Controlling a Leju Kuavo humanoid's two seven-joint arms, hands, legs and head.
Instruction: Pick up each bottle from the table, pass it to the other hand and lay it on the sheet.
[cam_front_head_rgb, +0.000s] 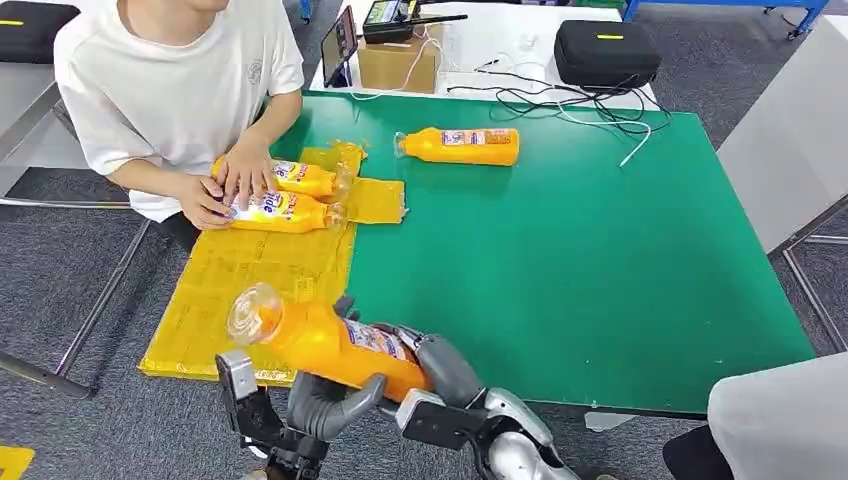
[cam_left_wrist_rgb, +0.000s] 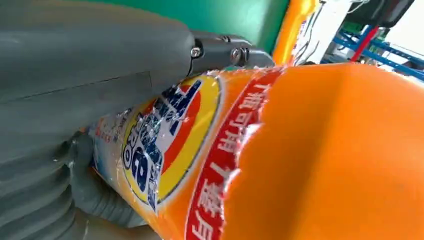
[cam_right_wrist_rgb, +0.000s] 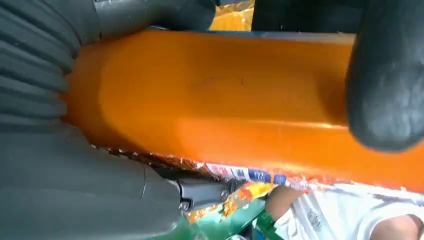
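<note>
Both arms meet low in the head view, and it is a handover in mid-air. The left robot hand (cam_front_head_rgb: 318, 402) curls its grey thumb and fingers under the held bottle (cam_front_head_rgb: 330, 345), wrapped around its body; the left wrist view confirms the thumb pressed across the label. Just right of it, the right robot hand (cam_front_head_rgb: 432, 368) is also wrapped on that same bottle's base end, dark fingers (cam_right_wrist_rgb: 385, 80) clamped over the orange side. So two hands grip one bottle, which hangs above the near edge of the yellow sheet (cam_front_head_rgb: 250, 285), clear cap (cam_front_head_rgb: 252, 312) pointing toward the upper left.

The risk, as I read it: if the giving hand lets go before the other has a firm hold, the smooth, rounded bottle could roll out of the fingers and drop onto the floor short of the sheet. If both pull at once, the label could tear further or the bottle could twist.

Farther up the left side, a person's hands (cam_front_head_rgb: 222, 185) rest on two bottles (cam_front_head_rgb: 290, 197) already lying on the sheet; a swing that way could hit them.

Toward the upper middle, one more bottle (cam_front_head_rgb: 462, 145) lies on its side on the green surface (cam_front_head_rgb: 600, 260), apart from the sheet, waiting its turn.

Contents: every bottle is opaque orange, so I cannot tell how full any is. The caps appear to be on.
</note>
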